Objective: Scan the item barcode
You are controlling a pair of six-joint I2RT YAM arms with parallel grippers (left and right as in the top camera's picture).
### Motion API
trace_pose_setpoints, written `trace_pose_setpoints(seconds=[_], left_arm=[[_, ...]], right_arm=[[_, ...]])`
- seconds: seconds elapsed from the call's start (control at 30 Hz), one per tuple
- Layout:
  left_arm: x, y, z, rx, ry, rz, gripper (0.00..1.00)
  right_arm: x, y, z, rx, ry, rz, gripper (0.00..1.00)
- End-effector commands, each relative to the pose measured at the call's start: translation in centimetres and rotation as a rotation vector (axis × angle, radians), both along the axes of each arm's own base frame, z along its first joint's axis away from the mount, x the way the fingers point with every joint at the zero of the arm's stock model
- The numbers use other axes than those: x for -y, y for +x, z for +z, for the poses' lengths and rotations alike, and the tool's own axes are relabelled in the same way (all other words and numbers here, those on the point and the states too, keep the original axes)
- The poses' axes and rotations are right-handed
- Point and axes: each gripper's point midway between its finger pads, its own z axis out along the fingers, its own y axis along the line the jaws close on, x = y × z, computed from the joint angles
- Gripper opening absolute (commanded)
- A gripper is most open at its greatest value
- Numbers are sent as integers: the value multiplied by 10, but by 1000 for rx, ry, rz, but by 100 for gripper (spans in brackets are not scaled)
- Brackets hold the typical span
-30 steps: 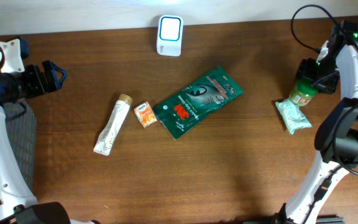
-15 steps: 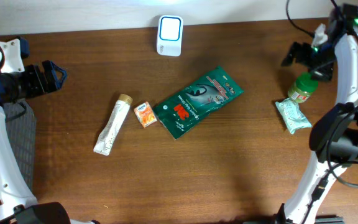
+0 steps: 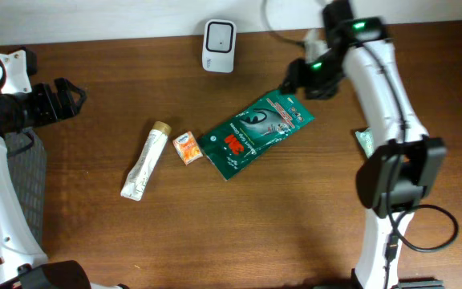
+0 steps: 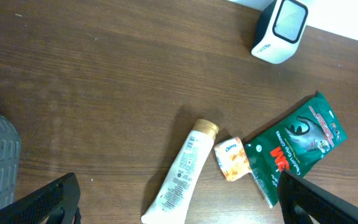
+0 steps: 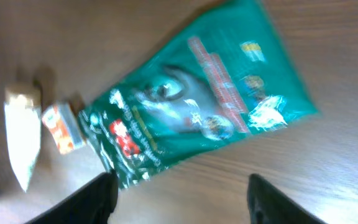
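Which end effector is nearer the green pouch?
Right. The right end effector hovers at the green pouch's upper-right corner; the left end effector sits far off at the table's left side.

On the worktop, the tube lies left, the box just right of it, the pouch right again; the scanner stands far behind.

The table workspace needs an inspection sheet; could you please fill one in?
Surface: brown wooden table.
Job's things: white scanner at back edge; green pouch in the middle.
Clutter: tube and small orange box left of pouch; pale green packet partly behind right arm.
Grippers: left gripper open, at left edge; right gripper open, above pouch's upper corner, empty.
Cables: black cable looping behind right arm.
Surroundings: grey ribbed object off table's left.
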Motion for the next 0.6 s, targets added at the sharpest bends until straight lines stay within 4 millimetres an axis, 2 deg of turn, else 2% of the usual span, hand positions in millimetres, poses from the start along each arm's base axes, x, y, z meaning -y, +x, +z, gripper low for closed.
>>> trace_pose_setpoints(seconds=[0.0,0.03,0.13,0.23,0.3,0.4,0.5,0.57], left_arm=[[2,-1,12,29,-4,4,99],[2,-1,12,29,-4,4,99],[2,-1,12,29,-4,4,99],[2,-1,12,29,-4,4,99],[2,-1,12,29,-4,4,99],[2,-1,12,29,-4,4,99],[2,-1,12,29,-4,4,99],[2,0,12,30,-4,4,99]], right_arm=[[-61,-10,-34,-42,38,0,48],[-82,-7,-45,-12,54,-2,43],[-125,2,-66,58,96,-29,33],[-164,13,-89,174,101,-27,32],[-193,15,-97,242,107,12,32],[-217,9,-111,286,67,40,32],[-226,-5,-126,269,22,63,32],[-224,-12,-132,238,4,70,32]])
